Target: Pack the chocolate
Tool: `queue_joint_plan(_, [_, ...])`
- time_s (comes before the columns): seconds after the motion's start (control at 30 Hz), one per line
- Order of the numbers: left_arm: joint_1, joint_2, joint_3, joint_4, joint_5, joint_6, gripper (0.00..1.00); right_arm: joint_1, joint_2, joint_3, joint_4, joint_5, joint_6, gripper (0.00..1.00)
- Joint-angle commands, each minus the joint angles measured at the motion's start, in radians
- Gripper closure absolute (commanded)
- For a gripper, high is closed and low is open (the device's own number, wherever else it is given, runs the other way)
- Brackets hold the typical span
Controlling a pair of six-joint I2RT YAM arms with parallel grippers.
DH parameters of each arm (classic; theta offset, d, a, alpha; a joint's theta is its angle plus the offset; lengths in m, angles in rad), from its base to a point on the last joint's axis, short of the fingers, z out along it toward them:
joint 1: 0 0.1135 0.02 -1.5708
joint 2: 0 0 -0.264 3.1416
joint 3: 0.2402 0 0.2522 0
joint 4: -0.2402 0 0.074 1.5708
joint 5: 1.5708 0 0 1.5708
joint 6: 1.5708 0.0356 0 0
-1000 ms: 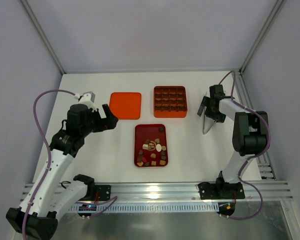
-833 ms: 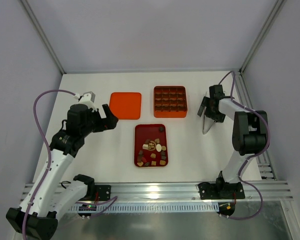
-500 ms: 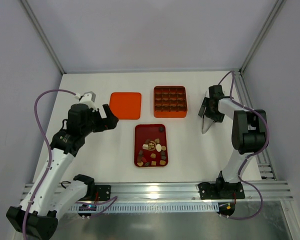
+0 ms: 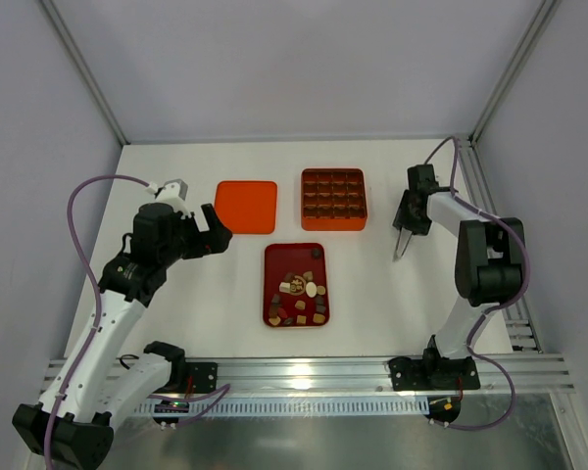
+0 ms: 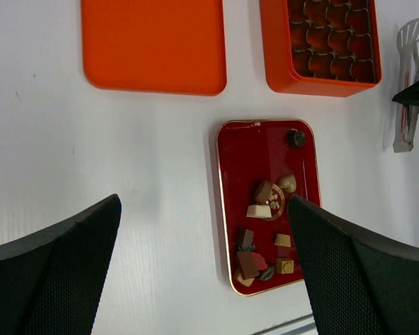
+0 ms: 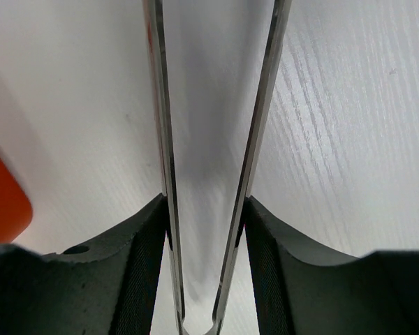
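The chocolate [image 4: 299,294] [image 5: 265,199] lies as several small brown, tan and cream pieces on a dark red tray [image 4: 274,257] [image 5: 241,143]. Beyond the tray stands an orange box [image 4: 333,226] [image 5: 314,85] with grid compartments. At the right, my right gripper [image 4: 410,217] [image 6: 206,209] is shut on a pair of metal tongs [image 4: 401,245] [image 5: 407,112] [image 6: 160,105], one finger pressing on each arm near the hinge. My left gripper [image 4: 214,230] [image 5: 202,202] hangs open and empty above the table, left of the tray.
A flat orange lid [image 4: 246,206] [image 5: 153,42] lies left of the box. The enclosure's grey walls and metal frame rails bound the white table on the left, back and right.
My right gripper has closed on the tongs, squeezing their arms closer together, and shifted slightly. The left arm has not moved.
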Motion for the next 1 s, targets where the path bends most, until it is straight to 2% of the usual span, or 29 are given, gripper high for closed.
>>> queue_joint_plan(0.0, [0.002, -0.004, 0.011, 0.009, -0.007, -0.002, 0.0, 0.031, -0.145, 0.009, -0.014, 0.007, -0.02, 0.51])
queue_joint_plan(0.53, [0.001, -0.004, 0.011, 0.004, -0.009, 0.001, 0.0, 0.117, -0.472, -0.081, -0.108, -0.074, -0.009, 0.51])
queue_joint_plan(0.97, [0.002, 0.002, 0.011, 0.001, -0.006, 0.0, 0.0, 0.306, -0.765, -0.058, -0.343, -0.159, 0.021, 0.54])
